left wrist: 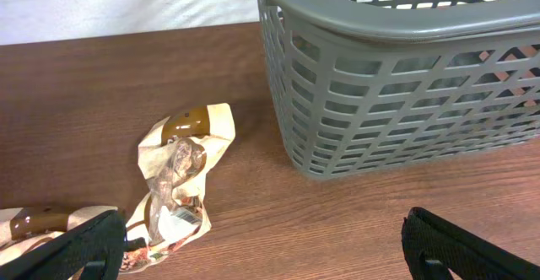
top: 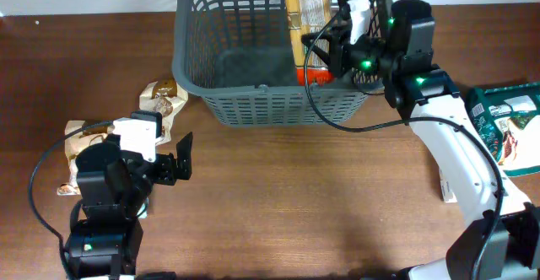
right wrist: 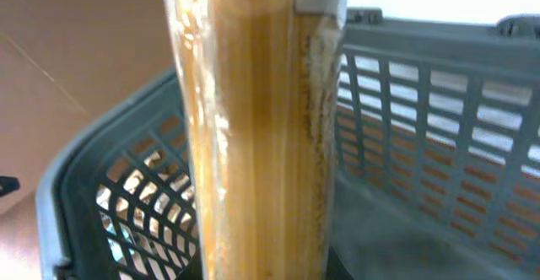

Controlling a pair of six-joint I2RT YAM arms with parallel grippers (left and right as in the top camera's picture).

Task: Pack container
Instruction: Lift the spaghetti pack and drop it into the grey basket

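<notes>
Container (top: 270,107): grey slotted basket, far middle of the table, with a long pasta packet (top: 305,10) held on end over its inside, pinched by my right gripper (top: 323,61). Left gripper (top: 180,158): fingers spread wide, empty, near a crumpled snack packet (left wrist: 177,179). Risk, as I judge it: released this upright, the packet could topple across the rim and fall outside.

No wording legible on the bench (top: 295,196)

Print on the green packet (top: 504,128) at the right edge is too small to read. The label on the crumpled tan wrapper (left wrist: 177,187) is blurred, and nothing can be read on the clear pasta pack (right wrist: 253,128).
</notes>
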